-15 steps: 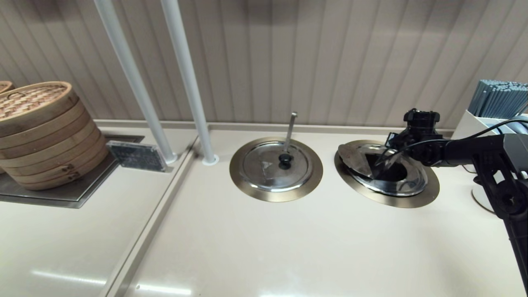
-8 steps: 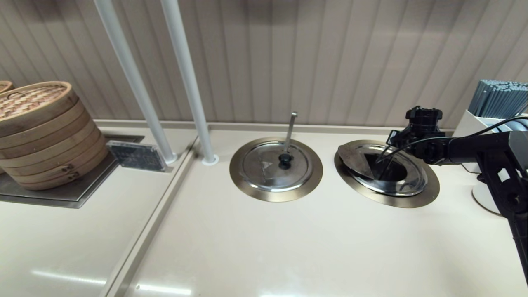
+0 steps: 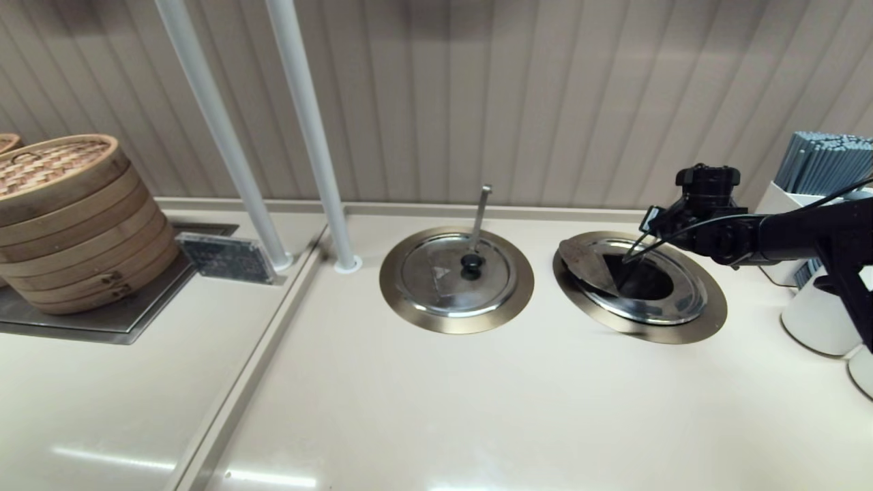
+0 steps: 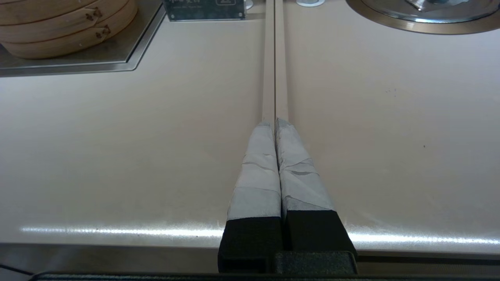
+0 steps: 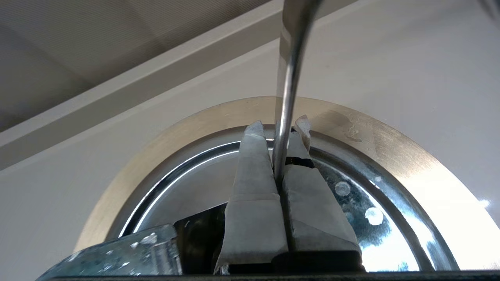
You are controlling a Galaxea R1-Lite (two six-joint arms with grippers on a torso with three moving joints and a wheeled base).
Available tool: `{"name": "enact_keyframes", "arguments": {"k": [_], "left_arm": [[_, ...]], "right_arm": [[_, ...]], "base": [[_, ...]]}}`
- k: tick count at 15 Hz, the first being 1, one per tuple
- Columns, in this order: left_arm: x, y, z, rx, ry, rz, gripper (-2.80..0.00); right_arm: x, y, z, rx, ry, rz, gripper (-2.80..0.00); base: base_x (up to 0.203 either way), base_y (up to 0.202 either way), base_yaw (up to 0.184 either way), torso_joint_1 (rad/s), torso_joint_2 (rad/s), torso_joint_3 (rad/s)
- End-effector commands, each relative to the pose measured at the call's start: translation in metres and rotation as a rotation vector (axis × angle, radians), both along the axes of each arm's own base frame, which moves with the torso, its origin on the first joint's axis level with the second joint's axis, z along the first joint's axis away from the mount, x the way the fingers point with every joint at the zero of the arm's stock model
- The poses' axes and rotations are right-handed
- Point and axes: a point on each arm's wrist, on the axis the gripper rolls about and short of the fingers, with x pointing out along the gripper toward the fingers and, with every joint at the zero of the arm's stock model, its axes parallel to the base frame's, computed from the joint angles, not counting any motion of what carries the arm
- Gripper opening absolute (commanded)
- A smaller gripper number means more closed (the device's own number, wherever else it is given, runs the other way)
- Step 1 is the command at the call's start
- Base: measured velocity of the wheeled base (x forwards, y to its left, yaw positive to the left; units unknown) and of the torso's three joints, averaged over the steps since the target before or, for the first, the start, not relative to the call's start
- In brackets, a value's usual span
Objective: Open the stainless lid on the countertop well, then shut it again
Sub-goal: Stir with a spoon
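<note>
The stainless lid (image 3: 675,300) sits in the countertop well (image 3: 641,283). Its folding section (image 3: 588,264) is flipped over to the left, which bares the dark hole. The black knob is hidden. My right gripper (image 3: 646,240) hovers over the well's far right rim. In the right wrist view the right gripper (image 5: 279,127) is shut, and the slanted ladle handle (image 5: 289,78) runs down into the seam between its taped fingers (image 5: 254,187). The left gripper (image 4: 275,121) is parked shut, low over the counter near its front edge.
The twin lid (image 3: 455,273), with an upright ladle handle (image 3: 481,211), lies left of the well. Two white poles (image 3: 310,136) and stacked bamboo steamers (image 3: 68,218) stand further left. A white holder of grey sticks (image 3: 818,167) and a white cup (image 3: 815,320) stand at the right.
The folding section stayed flipped over to the left. My right gripper drew back to the right and rose a little from the hole.
</note>
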Motion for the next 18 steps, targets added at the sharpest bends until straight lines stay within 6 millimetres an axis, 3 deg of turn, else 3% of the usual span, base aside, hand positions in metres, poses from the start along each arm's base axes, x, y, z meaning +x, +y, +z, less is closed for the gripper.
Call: {"name": "enact_keyframes", "arguments": {"k": [1,5,6,14,18], "left_arm": [[0.0,0.0,0.0,0.001,0.0,0.0,-2.8],[0.0,0.0,0.0,0.001,0.0,0.0,-2.8],[0.0,0.0,0.0,0.001,0.0,0.0,-2.8],[0.0,0.0,0.0,0.001,0.0,0.0,-2.8],[0.0,0.0,0.0,0.001,0.0,0.0,-2.8]], "right_arm": [[-0.031,0.009,0.04,0.005,-0.045,0.012,-2.8],[-0.074,0.02,0.079,0.004,-0.091,0.063,-2.8],[-0.079,0.023,0.08,0.005,-0.088,0.077,-2.8],[-0.09,0.032,0.071,-0.09,-0.002,0.165,-2.8],[-0.094,0.019,0.058,-0.179,0.133,0.177,-2.8]], "base": [[0.0,0.0,0.0,0.0,0.0,0.0],[0.0,0.0,0.0,0.0,0.0,0.0],[0.0,0.0,0.0,0.0,0.0,0.0],[0.0,0.0,0.0,0.0,0.0,0.0],[0.0,0.0,0.0,0.0,0.0,0.0]]}}
